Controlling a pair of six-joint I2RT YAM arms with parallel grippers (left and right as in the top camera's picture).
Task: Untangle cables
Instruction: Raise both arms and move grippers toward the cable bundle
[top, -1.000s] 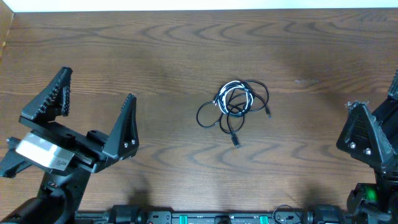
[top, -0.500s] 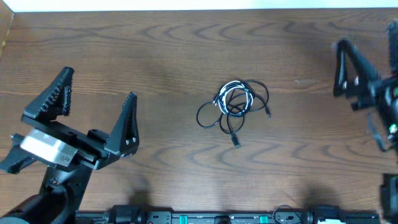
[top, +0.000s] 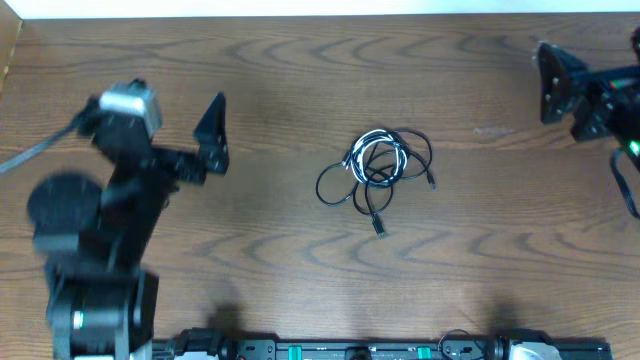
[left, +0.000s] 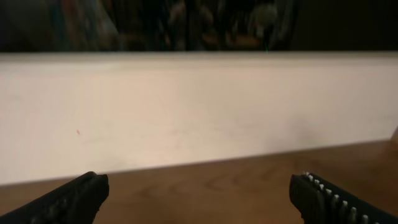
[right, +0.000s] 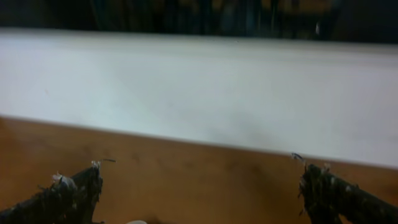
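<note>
Item: cables (top: 375, 165), a single small tangle of thin cords, with a white cable (top: 385, 140) coiled in among the black ones.
Location: lying flat on the bare wooden table (top: 250, 60), touching nothing else.
Outliers: a black loop (top: 330, 186) bulges from the tangle's left side. One plug end (top: 380, 232) trails out on the near side and another (top: 432, 185) on the right.
Left gripper (left: 199, 190): well apart from the tangle, off to its left. Its jaws are spread wide with nothing between them, and its wrist camera shows only table and a white band (left: 186, 106) beyond the far edge.
Right gripper (right: 200, 177): well apart from the tangle, to its right and farther back. Its jaws are also fully spread and empty, and a bit of the white cable shows at the bottom edge of its wrist view.
Handling (judged): light, limp and thin. The cords will slide and drag as one clump if pulled, and nothing here is likely to break.
Where to take hold (judged): the free plug ends or the outlying black loop. One jaw pair should pin the knot while the other draws a strand clear.
Risk (judged): a pinch into the dense middle may catch several cords and tighten the knot.
Progress (judged): untangling not yet begun.
</note>
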